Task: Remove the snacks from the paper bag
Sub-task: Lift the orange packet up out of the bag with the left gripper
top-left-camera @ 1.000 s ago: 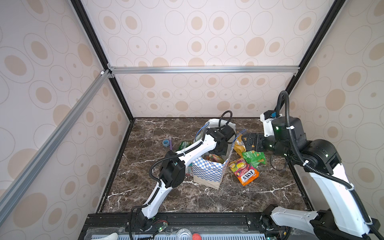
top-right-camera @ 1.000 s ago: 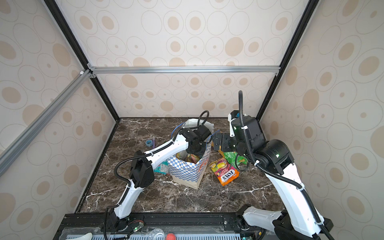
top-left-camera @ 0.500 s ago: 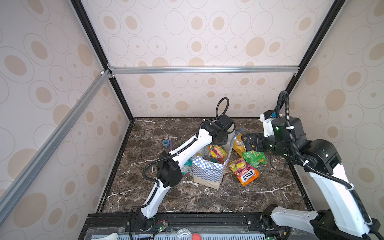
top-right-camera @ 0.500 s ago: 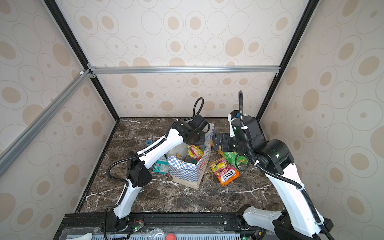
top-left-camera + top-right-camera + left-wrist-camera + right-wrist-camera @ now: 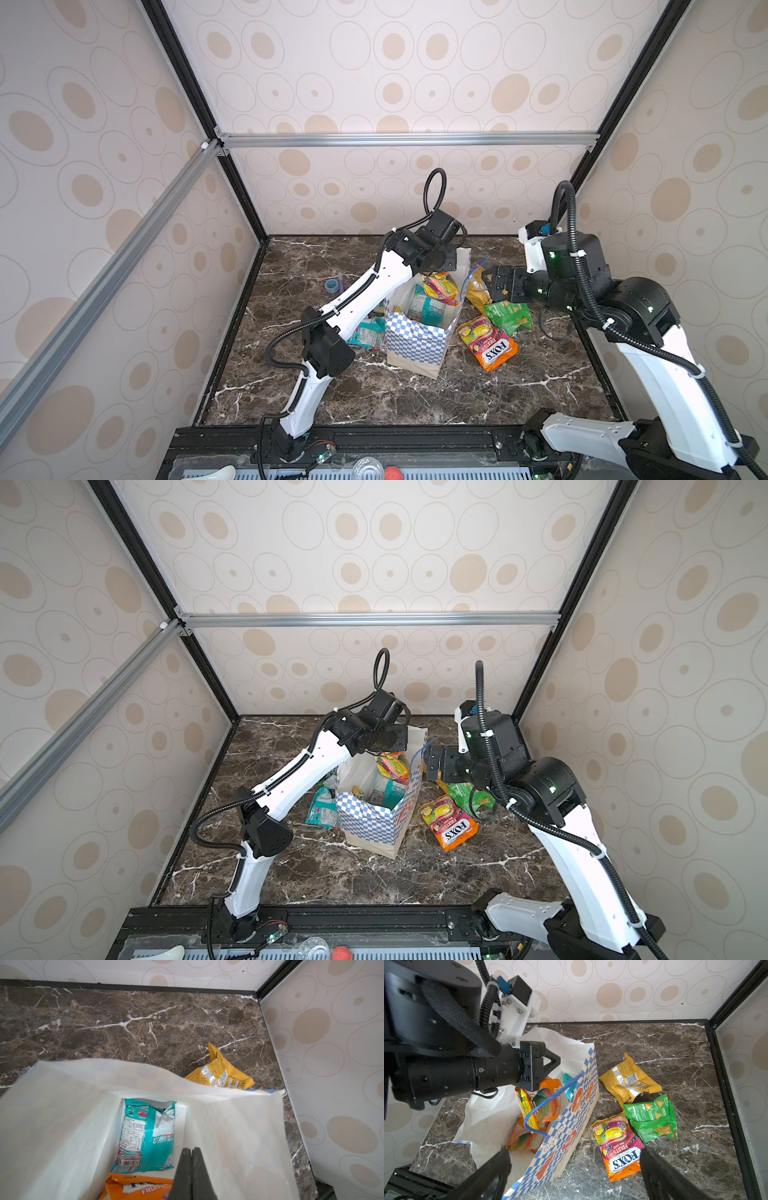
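Paper bag (image 5: pixel 415 345) mouth lies under left claw (image 5: pixel 190 1151), pinching orange packet (image 5: pixel 440 287); right claw (image 5: pixel 494 286) gapes empty.

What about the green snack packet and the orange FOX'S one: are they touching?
Touching. The right wrist view shows the green packet overlapping one end of the FOX'S packet, with no gap between them.

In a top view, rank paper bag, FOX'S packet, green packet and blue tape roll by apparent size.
1. paper bag
2. FOX'S packet
3. green packet, nearly equal to it, so unsure
4. blue tape roll
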`<act>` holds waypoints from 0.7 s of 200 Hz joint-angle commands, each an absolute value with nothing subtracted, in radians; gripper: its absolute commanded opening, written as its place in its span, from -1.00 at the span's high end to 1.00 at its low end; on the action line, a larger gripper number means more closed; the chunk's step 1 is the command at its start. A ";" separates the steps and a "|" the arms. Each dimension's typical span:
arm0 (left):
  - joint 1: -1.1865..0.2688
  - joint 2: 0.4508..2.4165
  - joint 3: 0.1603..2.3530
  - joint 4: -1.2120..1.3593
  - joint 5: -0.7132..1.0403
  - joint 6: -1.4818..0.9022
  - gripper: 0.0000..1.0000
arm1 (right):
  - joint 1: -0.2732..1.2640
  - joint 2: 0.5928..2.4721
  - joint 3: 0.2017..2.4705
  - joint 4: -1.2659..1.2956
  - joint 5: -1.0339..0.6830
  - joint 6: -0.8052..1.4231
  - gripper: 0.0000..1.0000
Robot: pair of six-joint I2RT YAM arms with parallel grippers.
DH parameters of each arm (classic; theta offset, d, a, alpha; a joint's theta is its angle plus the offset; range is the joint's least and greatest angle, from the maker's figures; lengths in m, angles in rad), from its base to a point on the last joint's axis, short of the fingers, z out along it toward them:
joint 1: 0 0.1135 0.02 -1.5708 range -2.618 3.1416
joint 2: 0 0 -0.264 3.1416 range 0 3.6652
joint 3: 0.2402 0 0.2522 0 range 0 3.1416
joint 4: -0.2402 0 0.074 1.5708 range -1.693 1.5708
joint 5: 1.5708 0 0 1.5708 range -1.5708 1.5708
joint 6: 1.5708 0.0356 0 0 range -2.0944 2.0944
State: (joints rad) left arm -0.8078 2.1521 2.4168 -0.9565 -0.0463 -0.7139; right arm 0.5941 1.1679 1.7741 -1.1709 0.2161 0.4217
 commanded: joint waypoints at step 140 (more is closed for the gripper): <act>-0.799 1.939 2.488 -0.640 -0.034 -0.747 1.00 | 0.587 1.176 1.785 -1.143 0.196 0.425 -0.99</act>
State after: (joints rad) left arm -0.8055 1.9854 2.4435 -0.7368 -0.0284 -0.7361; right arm 0.5938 1.1809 1.7744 -1.1576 0.1947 0.4217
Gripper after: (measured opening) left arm 0.047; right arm 0.997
